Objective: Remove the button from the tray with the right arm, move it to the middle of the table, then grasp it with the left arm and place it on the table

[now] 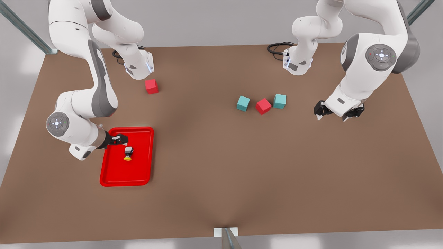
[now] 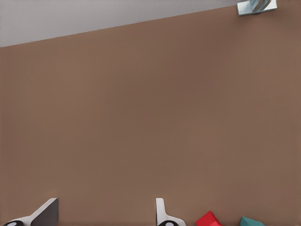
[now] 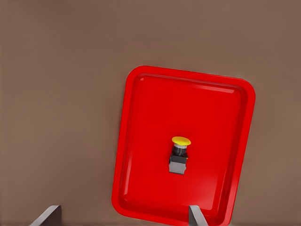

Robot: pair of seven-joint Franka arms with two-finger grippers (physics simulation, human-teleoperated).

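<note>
The front view looks steeply down from high above one long counter (image 1: 221, 173) edge, facing both arm bases. The right wrist view looks down over the tray (image 3: 141, 141) and shares it with the front view; the left wrist view, low over bare counter, shares the red cube (image 2: 208, 220).

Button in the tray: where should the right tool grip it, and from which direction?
Likely best on the dark boxy base, not the cap. The button lies on its side in the tray, yellow cap pointing along the floor. Come from straight above with the right tool, open, its fingers closing across the base's flat sides. The left tool waits, open.
</note>
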